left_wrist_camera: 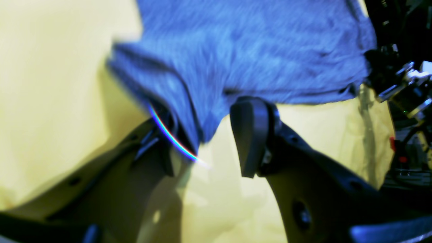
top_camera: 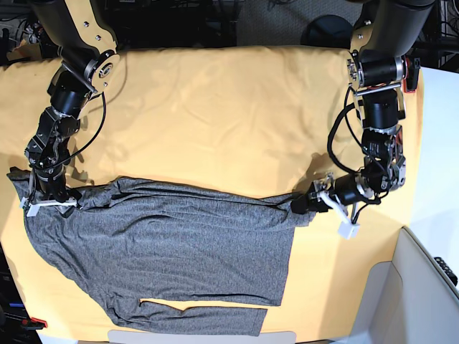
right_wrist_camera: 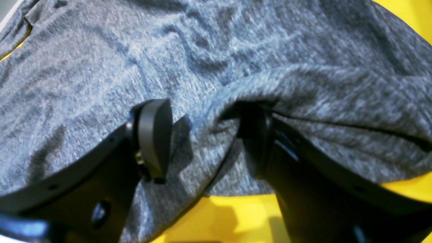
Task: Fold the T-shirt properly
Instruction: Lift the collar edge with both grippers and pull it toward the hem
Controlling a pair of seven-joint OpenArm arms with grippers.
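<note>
Two arms reach onto the yellow-orange table cloth (top_camera: 215, 107), each at an upper corner of the dark grey T-shirt (top_camera: 165, 244), which lies spread across the near half of the cloth with one long sleeve (top_camera: 193, 319) stretched along the near edge. At the shirt's right end, the left gripper (left_wrist_camera: 209, 135) has its fingers apart, a point of fabric hanging between them and lying against one finger. At the shirt's left end, the right gripper (right_wrist_camera: 206, 141) likewise stands with fingers parted, a fold of fabric draped over one finger (right_wrist_camera: 253, 135).

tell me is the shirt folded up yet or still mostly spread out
Mostly spread. The T-shirt lies wide across the yellow cloth, only its top edge doubled over, one sleeve stretched along the near edge.
</note>
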